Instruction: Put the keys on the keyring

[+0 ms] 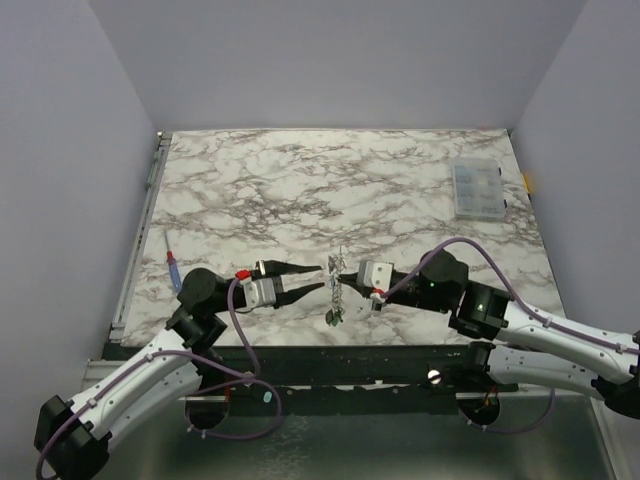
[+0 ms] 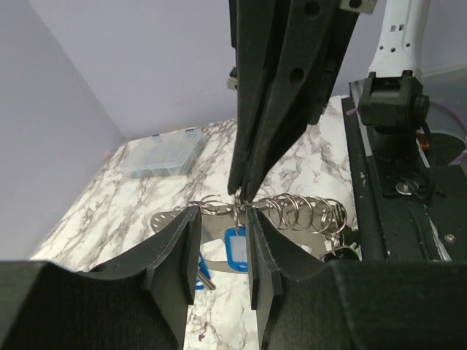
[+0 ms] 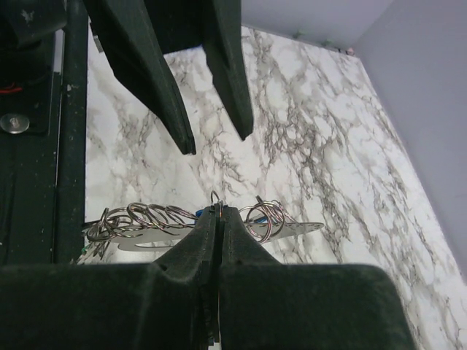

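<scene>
My right gripper (image 1: 338, 281) is shut on the keyring (image 1: 338, 262), a pale silvery elongated loop hung with several split rings, and holds it above the table. In the right wrist view the shut jaws (image 3: 220, 211) pinch a small ring at the loop's (image 3: 299, 228) middle. My left gripper (image 1: 321, 277) is open and faces it, its fingertips close to the loop. In the left wrist view the open jaws (image 2: 220, 216) frame a blue key (image 2: 236, 250) hanging from the keyring (image 2: 171, 220). A second blue key (image 2: 202, 278) shows partly behind the left finger. A green key (image 1: 331, 318) hangs at the near end.
A thin screwdriver (image 1: 173, 268) lies at the table's left edge. A clear compartment box (image 1: 478, 188) stands at the back right, and also shows in the left wrist view (image 2: 162, 154). The table's dark front rail (image 1: 330, 352) runs just below both grippers.
</scene>
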`<state>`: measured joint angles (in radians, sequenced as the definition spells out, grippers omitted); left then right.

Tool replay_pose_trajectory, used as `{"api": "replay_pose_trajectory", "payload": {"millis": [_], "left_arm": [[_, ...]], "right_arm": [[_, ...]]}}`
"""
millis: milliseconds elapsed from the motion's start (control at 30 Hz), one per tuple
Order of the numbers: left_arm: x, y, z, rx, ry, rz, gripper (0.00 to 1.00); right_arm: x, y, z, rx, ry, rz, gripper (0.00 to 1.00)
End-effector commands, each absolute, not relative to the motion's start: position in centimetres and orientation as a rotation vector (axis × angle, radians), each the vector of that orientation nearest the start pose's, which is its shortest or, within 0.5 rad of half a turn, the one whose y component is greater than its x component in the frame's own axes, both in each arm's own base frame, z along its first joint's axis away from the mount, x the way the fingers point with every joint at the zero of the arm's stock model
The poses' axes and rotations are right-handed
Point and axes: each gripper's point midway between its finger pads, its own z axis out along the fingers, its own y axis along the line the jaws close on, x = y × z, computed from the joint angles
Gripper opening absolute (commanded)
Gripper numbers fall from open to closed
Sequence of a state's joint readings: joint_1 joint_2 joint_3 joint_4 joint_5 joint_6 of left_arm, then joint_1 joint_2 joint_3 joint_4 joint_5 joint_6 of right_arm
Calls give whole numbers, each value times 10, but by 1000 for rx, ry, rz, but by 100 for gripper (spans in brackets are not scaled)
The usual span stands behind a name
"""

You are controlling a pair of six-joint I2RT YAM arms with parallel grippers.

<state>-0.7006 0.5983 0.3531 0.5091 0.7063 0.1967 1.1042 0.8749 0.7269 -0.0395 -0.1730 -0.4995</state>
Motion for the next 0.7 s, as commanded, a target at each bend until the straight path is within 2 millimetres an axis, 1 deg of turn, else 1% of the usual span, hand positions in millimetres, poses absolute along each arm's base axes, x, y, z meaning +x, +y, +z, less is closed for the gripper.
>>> {"api": "replay_pose_trajectory", "payload": {"millis": [0, 133, 300, 467, 667], "left_arm": [[122, -264, 283, 1177, 827, -961, 34], [124, -268, 278, 1179, 859, -991, 33], [129, -268, 278, 1158, 867, -974, 32], [131, -269, 279, 1147, 877, -973, 28], [135, -268, 278, 1133, 886, -960, 28]], "right_arm": [[142, 313, 292, -1271, 1050, 638, 1], [140, 314, 293, -1274, 1043, 649, 1], [137, 317, 295, -1283, 1033, 672, 1], [135, 319, 291, -1297, 1039, 682, 1], [132, 321, 293, -1306, 1025, 705, 1]]}}
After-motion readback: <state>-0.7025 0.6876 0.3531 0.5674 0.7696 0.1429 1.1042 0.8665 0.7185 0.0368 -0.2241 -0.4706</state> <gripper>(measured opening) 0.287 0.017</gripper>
